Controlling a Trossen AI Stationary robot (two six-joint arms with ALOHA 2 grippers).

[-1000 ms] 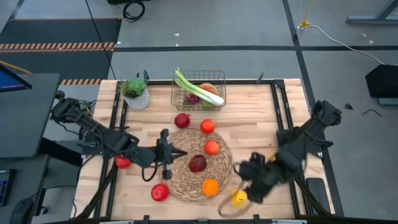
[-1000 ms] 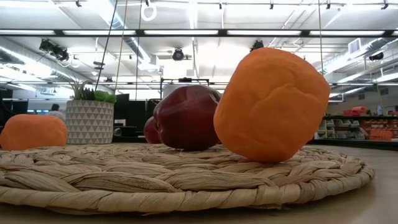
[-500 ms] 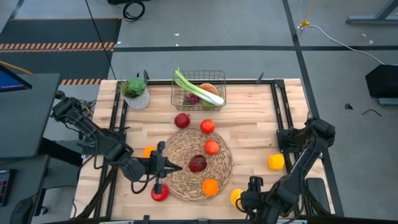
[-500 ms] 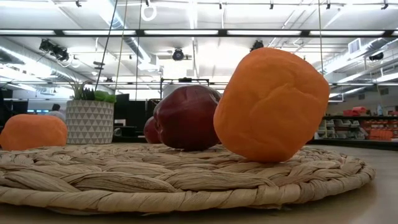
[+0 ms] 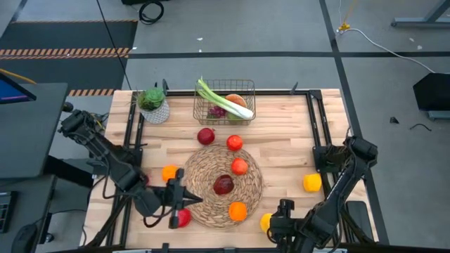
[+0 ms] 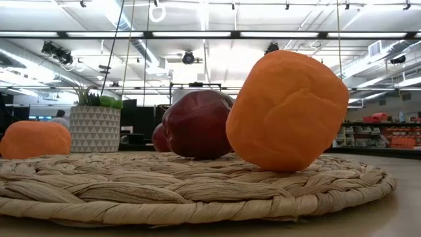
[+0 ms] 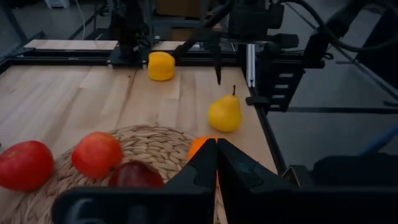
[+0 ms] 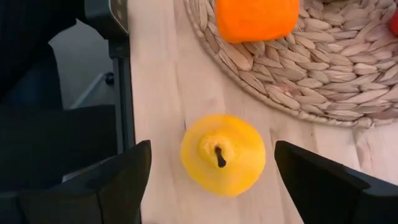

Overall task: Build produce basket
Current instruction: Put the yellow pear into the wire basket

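The wire basket (image 5: pixel 225 102) stands at the far edge and holds a leek (image 5: pixel 223 98) and other produce. Red apples (image 5: pixel 240 166), a dark apple (image 5: pixel 223 185) and an orange (image 5: pixel 238 211) lie on the round woven mat (image 5: pixel 211 169). A yellow pear (image 8: pixel 222 154) stands upright on the table by the mat's near right rim. My right gripper (image 8: pixel 213 171) is open above it, with one finger on either side and neither touching. My left gripper (image 7: pixel 216 158) is shut and empty at the mat's near left edge, above a red apple (image 5: pixel 181 218).
A white pot with a plant (image 5: pixel 153 104) stands at the far left. An orange (image 5: pixel 169 172) lies left of the mat and a yellow fruit (image 5: pixel 311 183) to its right. Two red apples (image 5: pixel 206 135) lie between mat and basket. Black rails (image 5: pixel 320 133) run along both table sides.
My right gripper has swung toward the near edge and come down over the yellow pear, staying open. My left gripper has moved toward the near edge along the mat's left side, still shut. No produce has moved.
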